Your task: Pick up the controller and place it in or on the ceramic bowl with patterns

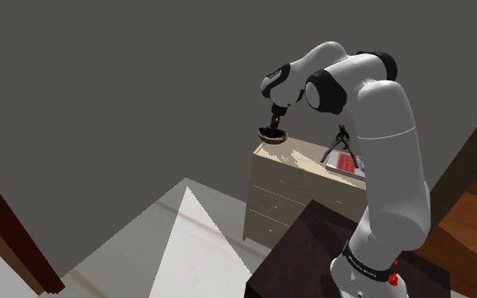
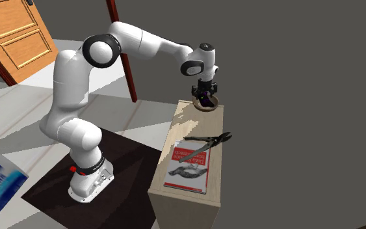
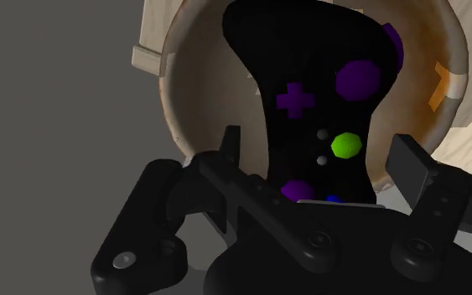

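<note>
Now: the claw [image 3: 322, 155] hangs right over the bowl [image 3: 194, 92].
claw: spread wide, pinching nothing.
controller [image 3: 309, 75]: black with purple buttons, lying in the bowl, between the fingers but not touching them.
bowl: on the dresser [image 1: 277, 201] corner, middle of the shoulder view.

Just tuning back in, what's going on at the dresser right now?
The white arm holds its pincer just above the bowl at one end of the dresser top. The black controller, with purple and green buttons, sits in the bowl between the pincer's fingers, which stand apart and do not seem to touch it. The placing looks done or nearly so. Pliers and a red-covered book lie further along the top.
</note>
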Tool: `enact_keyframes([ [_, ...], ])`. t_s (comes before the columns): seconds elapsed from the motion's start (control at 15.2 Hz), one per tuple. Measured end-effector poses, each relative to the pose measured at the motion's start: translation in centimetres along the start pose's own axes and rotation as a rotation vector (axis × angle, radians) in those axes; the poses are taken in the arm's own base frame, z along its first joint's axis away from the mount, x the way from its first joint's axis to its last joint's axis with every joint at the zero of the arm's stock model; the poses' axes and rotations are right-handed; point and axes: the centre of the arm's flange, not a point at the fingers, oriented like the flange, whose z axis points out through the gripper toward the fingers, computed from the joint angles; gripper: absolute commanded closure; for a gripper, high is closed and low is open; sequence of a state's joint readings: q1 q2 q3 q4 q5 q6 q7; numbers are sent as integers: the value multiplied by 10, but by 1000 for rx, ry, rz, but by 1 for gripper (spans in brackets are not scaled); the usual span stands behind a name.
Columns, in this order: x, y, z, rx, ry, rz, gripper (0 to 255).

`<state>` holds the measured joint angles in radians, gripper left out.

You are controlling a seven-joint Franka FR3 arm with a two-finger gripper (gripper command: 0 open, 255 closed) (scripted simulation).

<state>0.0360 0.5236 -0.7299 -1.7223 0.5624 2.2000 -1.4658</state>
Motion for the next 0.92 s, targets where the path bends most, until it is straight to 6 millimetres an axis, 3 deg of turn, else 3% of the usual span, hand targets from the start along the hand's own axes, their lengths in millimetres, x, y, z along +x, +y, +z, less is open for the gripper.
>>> enact_keyframes([
  [0.26, 0, 0, 0, 0, 0, 0, 0],
  [0.59, 0, 3, -43, -1, 0, 0, 0],
  [0.92, 0, 0, -50, 0, 0, 0, 0],
])
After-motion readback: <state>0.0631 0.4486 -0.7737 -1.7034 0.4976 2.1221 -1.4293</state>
